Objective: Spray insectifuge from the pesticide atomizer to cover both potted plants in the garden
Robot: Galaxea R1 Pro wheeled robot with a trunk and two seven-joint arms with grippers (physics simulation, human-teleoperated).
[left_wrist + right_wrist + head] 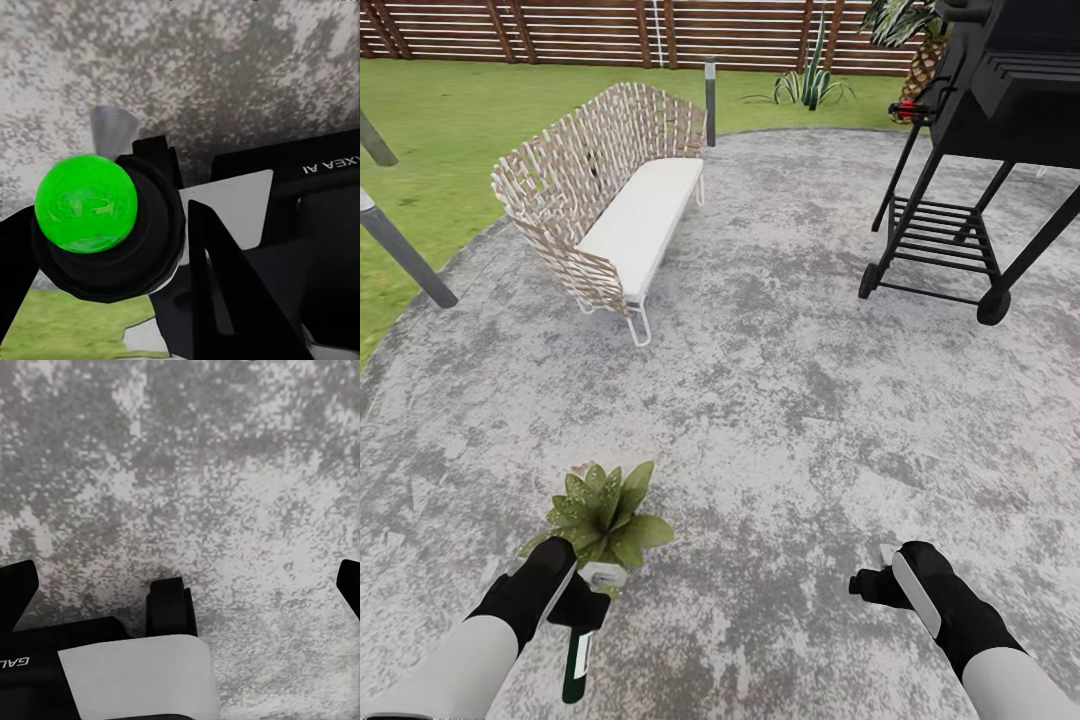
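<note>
Nearest the robot, the left end effector (565, 590) is clamped on the pesticide atomizer (576, 655), whose dark green body and white label hang below the grip in the head view. In the left wrist view a bright green ball sits on the bottle's black top (86, 204). Just beyond it stands one potted plant (603, 512), its speckled leaves close to the left end effector; its pot is hidden. The right end effector (882, 578) hovers over bare patio (760, 420), fingers spread apart and carrying nothing.

The spraying step appears to be in hand: the bottle is lifted and already brought up to a plant. The next move probably calls for aiming the nozzle at the rosette and covering all its leaves.

Farther off stand a wicker seat (605, 190), a black grill (990, 110), lawn and the wooden fence (560, 25).
</note>
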